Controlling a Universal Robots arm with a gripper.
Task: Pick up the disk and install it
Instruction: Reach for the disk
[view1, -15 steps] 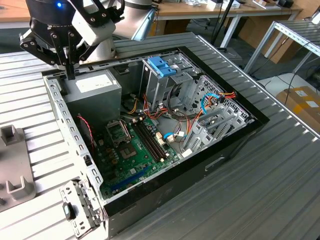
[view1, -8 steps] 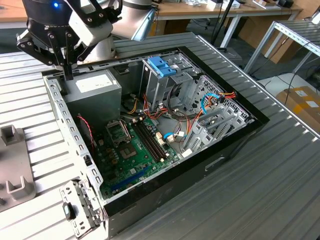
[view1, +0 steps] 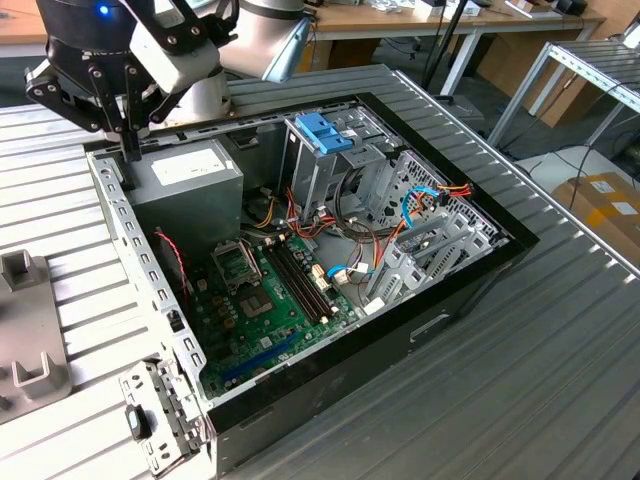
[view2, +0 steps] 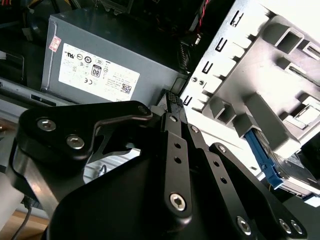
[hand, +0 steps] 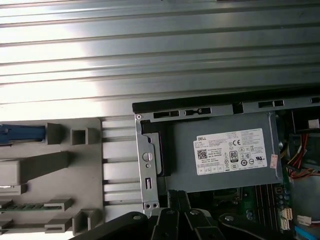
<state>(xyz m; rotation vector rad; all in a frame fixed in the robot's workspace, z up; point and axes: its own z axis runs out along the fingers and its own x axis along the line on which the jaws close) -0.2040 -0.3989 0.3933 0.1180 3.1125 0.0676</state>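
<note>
Gripper (view1: 131, 150), jaws together and empty, hovers near the case rim (view1: 125, 225); a careless descent could strike it before reaching the disk (view2: 262, 155).

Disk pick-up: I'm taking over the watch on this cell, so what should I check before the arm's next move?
1. Disk lying in the grey holder, outside the case: ok.
2. Gripper carrying nothing: ok.
3. Fingers open for a grasp: not ok, they are shut.
4. Gripper above the disk: not ok; it hangs at the computer case rim beside the power supply.
5. Case lid off: ok.
6. Free bay in the drive cage: cannot tell.
</note>
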